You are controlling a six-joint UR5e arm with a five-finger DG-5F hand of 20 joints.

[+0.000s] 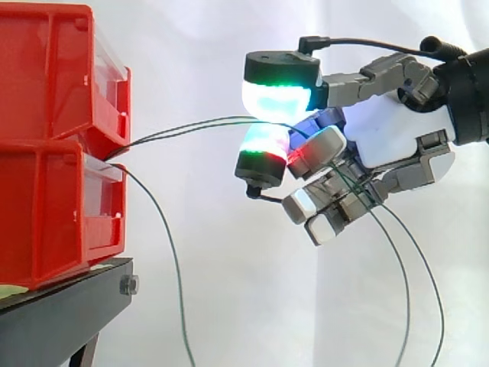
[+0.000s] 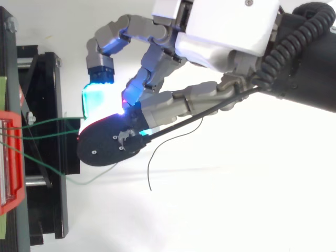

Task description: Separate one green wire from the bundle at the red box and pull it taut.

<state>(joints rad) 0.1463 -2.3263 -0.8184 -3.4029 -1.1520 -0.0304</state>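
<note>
The white curtain [image 1: 229, 321] is hanging behind the whole scene. The black stand [image 1: 61, 321] is carrying two red bins [image 1: 46, 145], stacked one on the other. Their clear fronts are reaching the stand's edge nearest me and facing my hand [image 1: 382, 130].

In the side view I am reaching in from the right with the hand level with the seam between the two bins and well apart from them. I am pinching a pair of green wires [image 1: 191, 128] between two glowing fingertip pads [image 1: 279, 98]. The upper pad is showing white and green, and the lower one is showing red and green bands. My remaining fingers are curling below and behind the pinch, and the wires are crossing over them. Past my palm they are dropping in long loops toward the lower edge.

The pair is coming out of the seam between the upper and lower bins and running side by side, almost straight and rising slightly, into the pinch. In the top view, the same two strands are spanning the gap over the stand to my pads.

A third green wire [image 1: 171, 245] is leaving the same seam. It is sagging down in front of the lower bin, slack and clear of my fingers.
</note>
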